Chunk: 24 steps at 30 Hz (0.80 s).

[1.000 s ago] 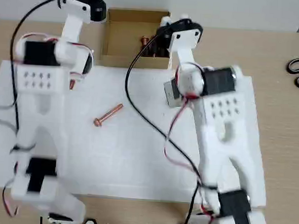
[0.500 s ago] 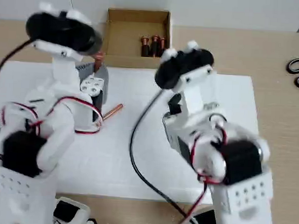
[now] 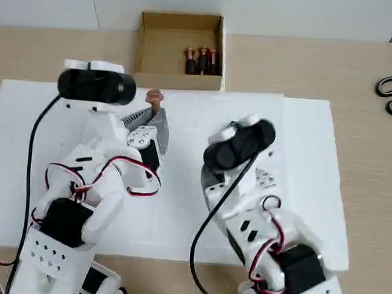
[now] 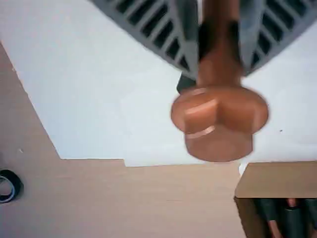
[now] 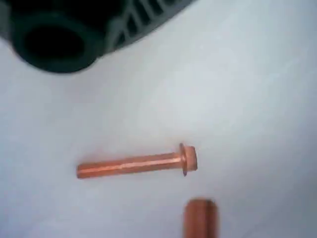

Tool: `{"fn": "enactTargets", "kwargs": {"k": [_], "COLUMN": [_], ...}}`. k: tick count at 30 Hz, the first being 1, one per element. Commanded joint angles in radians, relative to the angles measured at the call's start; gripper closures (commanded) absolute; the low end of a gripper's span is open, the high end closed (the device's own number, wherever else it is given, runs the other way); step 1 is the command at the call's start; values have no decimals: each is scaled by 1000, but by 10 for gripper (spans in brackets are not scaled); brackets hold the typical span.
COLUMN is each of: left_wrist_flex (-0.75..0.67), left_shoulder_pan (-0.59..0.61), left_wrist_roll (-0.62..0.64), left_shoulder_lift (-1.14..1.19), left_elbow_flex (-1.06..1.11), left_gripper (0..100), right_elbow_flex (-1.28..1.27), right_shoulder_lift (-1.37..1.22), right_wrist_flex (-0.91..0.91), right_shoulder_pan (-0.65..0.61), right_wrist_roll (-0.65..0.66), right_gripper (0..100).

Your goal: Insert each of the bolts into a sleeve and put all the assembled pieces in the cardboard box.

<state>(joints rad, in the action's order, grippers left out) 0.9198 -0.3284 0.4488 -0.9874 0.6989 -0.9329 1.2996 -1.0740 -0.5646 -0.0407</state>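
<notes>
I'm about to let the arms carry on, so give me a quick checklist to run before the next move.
1. Bolt held in left claw: ok, clamped by its shank, head free.
2. Sleeve lined up for it: cannot tell; a dark tube sits close to the right wrist camera.
3. Spare bolt available: ok, lying loose on the white sheet.
4. Room in the box: ok, three pieces in one corner.

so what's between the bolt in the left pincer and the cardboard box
Just a bare strip of white sheet, seen in the high view, from the bolt to the cardboard box.
</notes>
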Motion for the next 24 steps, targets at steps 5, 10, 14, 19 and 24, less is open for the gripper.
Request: {"fn": "enactTargets", "kwargs": {"k": [5,10,14,19,24], "left_wrist_flex": [-127,-137,-143,-150,-150], "left_shoulder_pan": [-31,-100,-127,-146,-166], "left_wrist_roll": [11,11,49,75,80], "left_shoulder_lift": [-31,-29,-28,-28,-29], "left_elbow_flex": [47,47,59,94,122], "left_gripper": [994,994,994,994,994], "right_elbow_flex": [-210,-301,-354,-358,-359], "right_shoulder_lift": [154,232,266,275,277], "right_wrist_flex": [133,185,228,237,237], "right_shoulder_pan": [-36,-45,-84,-88,-88], "right_wrist_roll": [-5,-9,-11,-11,-11], "right_gripper": [995,995,995,995,995]}}
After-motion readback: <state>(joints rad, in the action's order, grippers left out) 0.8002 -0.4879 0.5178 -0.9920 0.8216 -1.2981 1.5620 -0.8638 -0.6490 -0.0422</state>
